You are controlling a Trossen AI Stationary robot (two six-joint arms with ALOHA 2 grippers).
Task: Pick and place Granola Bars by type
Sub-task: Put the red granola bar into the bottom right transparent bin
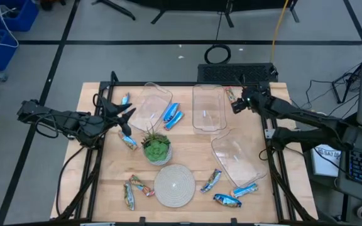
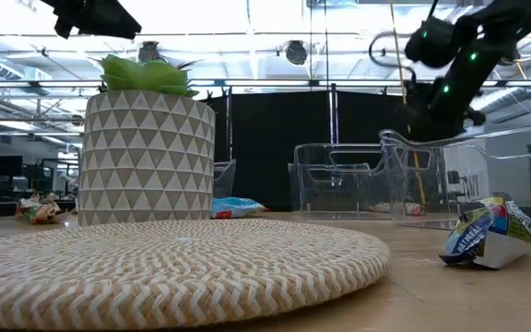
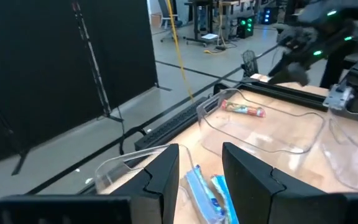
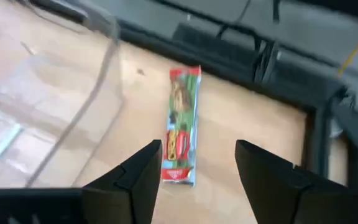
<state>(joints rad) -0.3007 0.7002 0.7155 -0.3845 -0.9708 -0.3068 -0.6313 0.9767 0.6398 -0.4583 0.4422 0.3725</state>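
- Lying flat on bare wood at upper right of the high view: one red/green bar (image 1: 230, 95), just beside the middle bin (image 1: 208, 108), outside it.
- Hovering over that bar: right gripper (image 1: 237, 104), fingers (image 4: 135, 180) spread, nothing pinched; bar (image 4: 181, 133) seen between them in the right wrist view.
- Sitting just right of the left bin (image 1: 151, 105), upper centre: two blue bars (image 1: 172, 115).
- Parked at centre left over the table: left gripper (image 1: 126, 117), fingers (image 3: 166, 171) apart with a gap, nothing between them.
- Resting near it: small blue bar (image 1: 126, 99) above, another bar (image 1: 129, 142) below, beside the potted plant (image 1: 156, 148).
- Scattered lower frame: two multicoloured bars (image 1: 134, 189) left of the woven mat (image 1: 175, 184); three blue-silver bars (image 1: 226, 189) right of it, near the tilted right bin (image 1: 239, 159).
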